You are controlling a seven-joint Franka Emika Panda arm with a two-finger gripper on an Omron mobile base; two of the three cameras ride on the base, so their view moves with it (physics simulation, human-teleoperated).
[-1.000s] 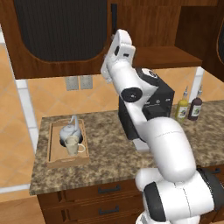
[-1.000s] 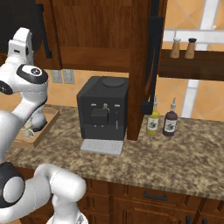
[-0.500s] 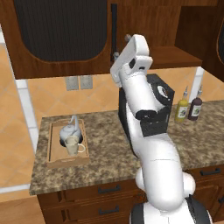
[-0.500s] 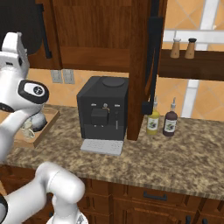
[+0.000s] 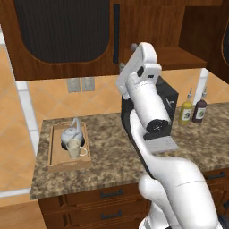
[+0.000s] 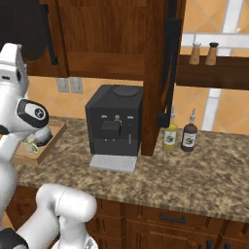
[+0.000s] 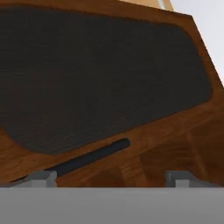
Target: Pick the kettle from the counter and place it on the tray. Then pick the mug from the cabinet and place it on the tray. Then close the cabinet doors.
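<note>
A: Tray contents?
B: Kettle (image 5: 70, 133) and mug (image 5: 75, 149) both sit in the tray (image 5: 57, 162) at the left end of the counter (image 5: 107, 156), mug just in front of the kettle.
A: Claw state?
B: My gripper (image 7: 109, 178) stands open and empty, fingertips (image 7: 41, 176) spread, facing the left cabinet door (image 7: 96, 87) near its black bar handle (image 7: 83, 159).

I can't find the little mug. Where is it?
The mug sits on the tray at the counter's left end in the left base view, right in front of the kettle.
</note>
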